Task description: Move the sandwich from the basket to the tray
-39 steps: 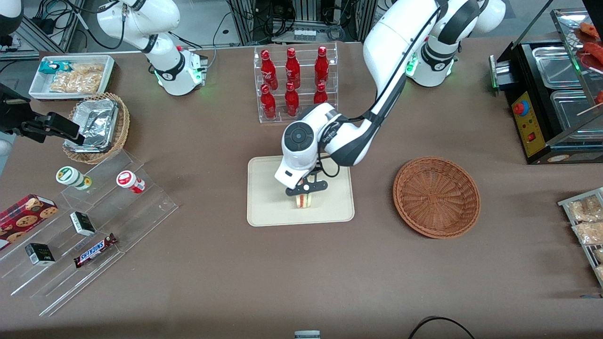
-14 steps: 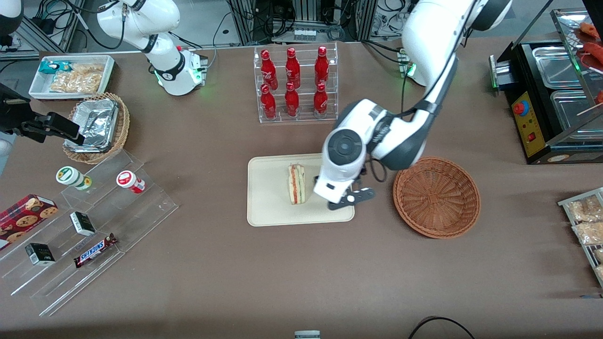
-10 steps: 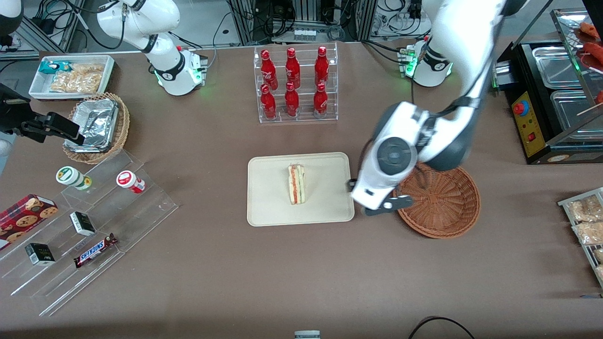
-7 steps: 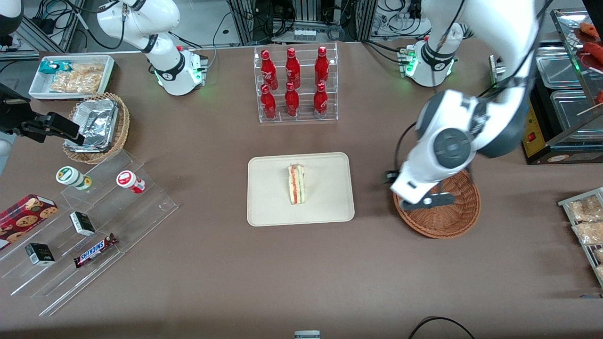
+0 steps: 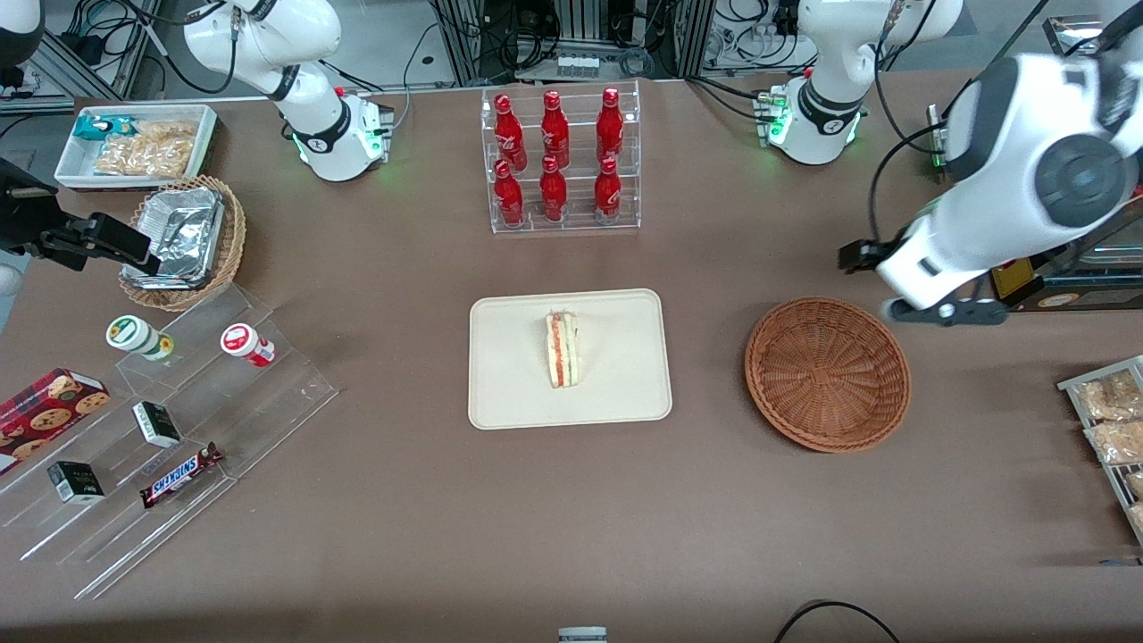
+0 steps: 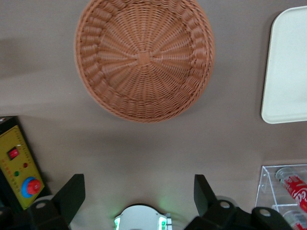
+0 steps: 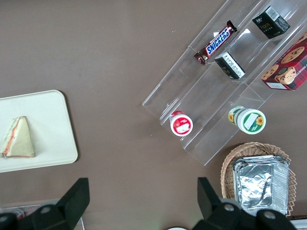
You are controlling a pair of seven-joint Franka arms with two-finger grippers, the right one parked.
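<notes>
The sandwich [image 5: 563, 349] stands on edge in the middle of the cream tray [image 5: 509, 393], its red and green filling edge showing; it also shows as the sandwich [image 7: 18, 139] on the tray [image 7: 50, 125] in the right wrist view. The reddish-brown wicker basket [image 5: 828, 373] holds nothing. My gripper [image 5: 938, 312] hangs raised above the table, a little farther from the front camera than the basket and toward the working arm's end. In the left wrist view my gripper [image 6: 138, 192] is open with nothing between its fingers [image 6: 72, 195], and the basket [image 6: 144, 57] and a tray corner [image 6: 288, 72] lie below.
A clear rack of red bottles [image 5: 558, 161] stands farther from the front camera than the tray. A black food warmer [image 5: 1054, 179] and snack packets [image 5: 1112, 420] sit at the working arm's end. A tan foil basket [image 5: 183, 241] and stepped acrylic stand [image 5: 170, 420] are at the parked arm's end.
My gripper let go of the sandwich on the tray, rose, and swept over the basket toward the working arm's end. The sandwich now stands on edge on the tray.
</notes>
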